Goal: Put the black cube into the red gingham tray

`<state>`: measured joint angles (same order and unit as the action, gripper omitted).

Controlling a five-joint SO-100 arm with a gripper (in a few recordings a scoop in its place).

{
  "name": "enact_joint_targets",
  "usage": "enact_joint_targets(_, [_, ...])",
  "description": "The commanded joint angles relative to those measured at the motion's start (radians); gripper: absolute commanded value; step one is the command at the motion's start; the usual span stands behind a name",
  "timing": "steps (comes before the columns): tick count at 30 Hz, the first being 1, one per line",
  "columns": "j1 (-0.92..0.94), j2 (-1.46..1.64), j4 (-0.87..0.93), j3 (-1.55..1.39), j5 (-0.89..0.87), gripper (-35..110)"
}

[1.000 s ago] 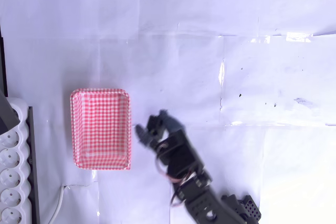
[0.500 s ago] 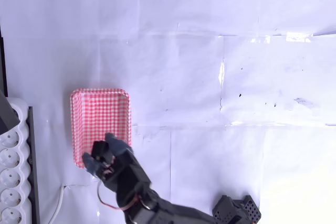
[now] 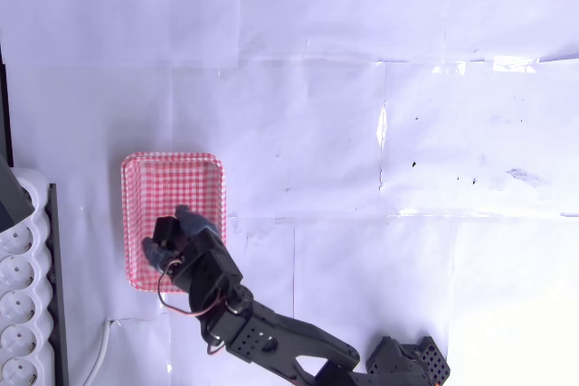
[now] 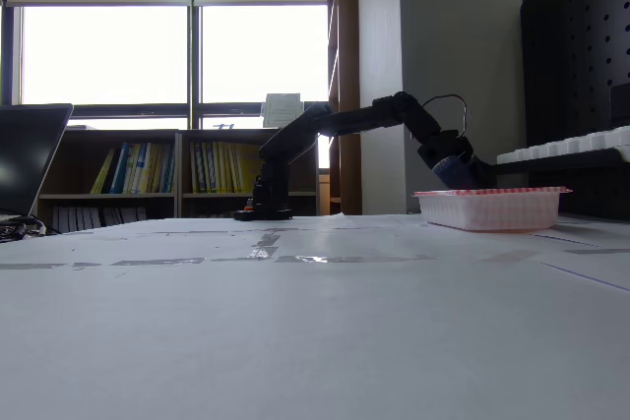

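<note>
The black cube (image 3: 166,229) is sitting pinched between the fingers of the end effector (image 3: 170,234), which is grasping it above the near half of the red gingham tray (image 3: 172,169). The tray is lying near the tabletop's (image 3: 362,115) left edge in the overhead view, beside a white power strip (image 3: 23,296) at that edge. In the fixed view the end effector (image 4: 455,170) is hanging tilted downward over the tray's (image 4: 492,209) rim, apparently positioned so that opening the fingers would be dropping the cube inside rather than onto the paper-covered surface.
</note>
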<state>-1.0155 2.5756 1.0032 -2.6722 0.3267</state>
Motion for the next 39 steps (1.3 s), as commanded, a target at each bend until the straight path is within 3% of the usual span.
enact_joint_targets(1, [0.006,-0.034,-0.017,-0.132,-0.011,27])
enact_joint_targets(16, [0.014,-0.181,0.032,-0.129,-0.037,47])
enact_joint_targets(25, [0.034,-0.669,0.183,-0.025,0.020,47])
enact_joint_targets(29, [0.129,-0.902,0.287,0.158,0.017,32])
enact_joint_targets(31, [0.192,-1.071,0.210,0.400,0.012,16])
enact_joint_targets(34, [0.295,-1.347,0.028,0.779,-0.011,9])
enact_joint_targets(39, [0.488,-1.683,-0.011,1.152,-0.077,0])
